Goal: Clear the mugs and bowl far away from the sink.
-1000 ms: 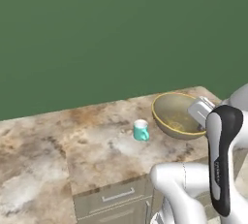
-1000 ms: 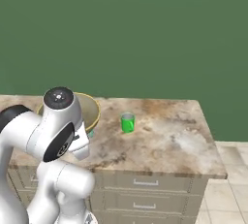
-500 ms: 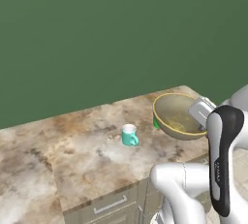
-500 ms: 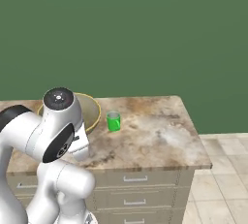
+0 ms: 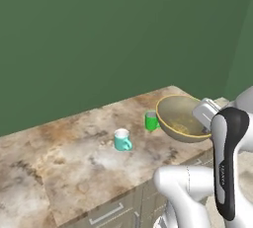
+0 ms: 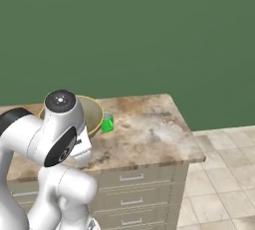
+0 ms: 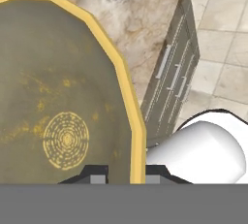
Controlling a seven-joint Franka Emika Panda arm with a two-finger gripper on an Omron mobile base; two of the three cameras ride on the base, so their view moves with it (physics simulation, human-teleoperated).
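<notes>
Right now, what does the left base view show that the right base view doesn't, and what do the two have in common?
Left base view alone: the teal mug standing on the marble counter, apart from the other items, and the bowl's yellowish inside seen from above.

Right base view alone: the counter's far end and the tiled floor.

Both: the bowl raised at the arm's wrist, the green mug just beside its rim, the counter and the green wall. The hand view confirms the pincer shut on the bowl's rim.
</notes>
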